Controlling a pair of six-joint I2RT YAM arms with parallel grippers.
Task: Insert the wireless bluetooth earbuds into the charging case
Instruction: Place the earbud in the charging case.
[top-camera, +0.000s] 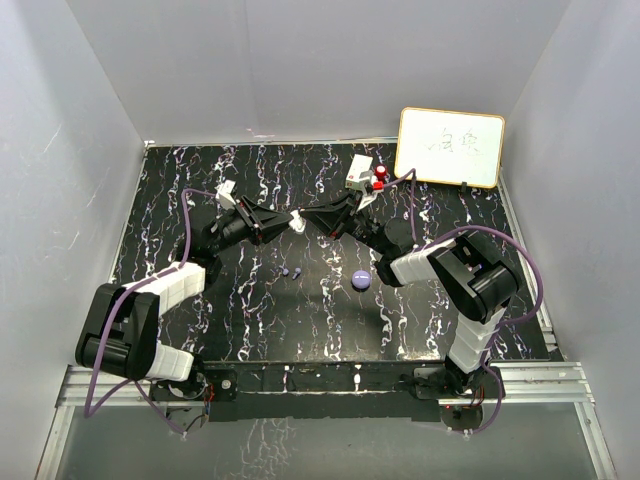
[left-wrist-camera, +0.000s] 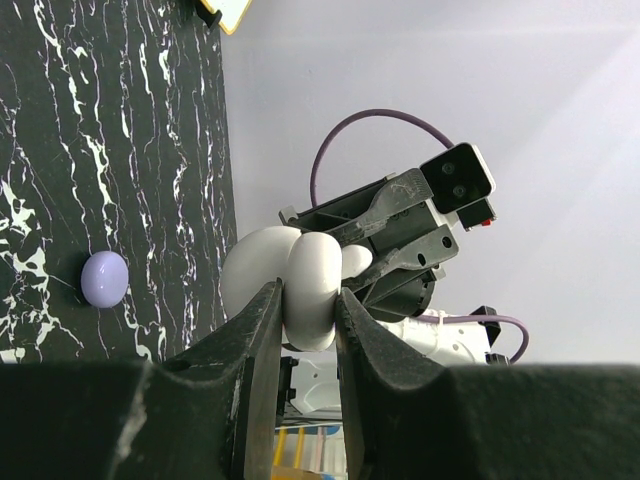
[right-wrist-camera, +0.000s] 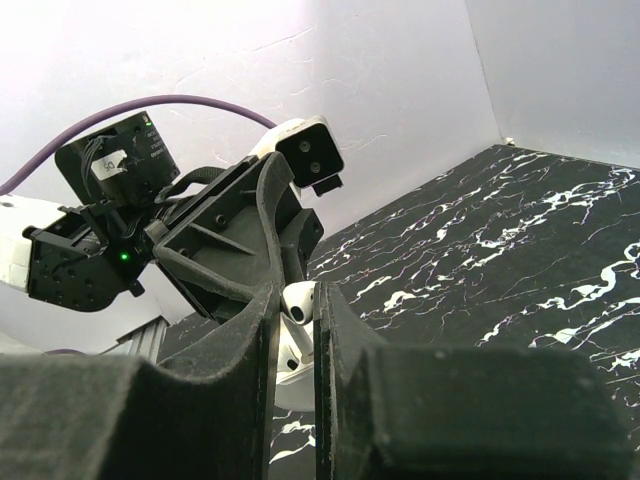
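Observation:
My two grippers meet in mid-air over the middle of the table. The left gripper (top-camera: 295, 221) (left-wrist-camera: 305, 292) is shut on a white charging case (left-wrist-camera: 312, 285) (top-camera: 298, 224), its lid swung open. Facing it, the right gripper (top-camera: 312, 218) (right-wrist-camera: 297, 292) is shut on a white earbud (right-wrist-camera: 301, 303), held just above the white case (right-wrist-camera: 291, 385). A closed purple case (top-camera: 361, 280) (left-wrist-camera: 104, 278) lies on the table. Two tiny purple earbuds (top-camera: 285, 273) (top-camera: 297, 269) lie left of it.
A whiteboard (top-camera: 450, 147) leans at the back right corner. A small white and red object (top-camera: 379, 176) stands next to it. Grey walls close in the black marbled table (top-camera: 250, 330) on three sides.

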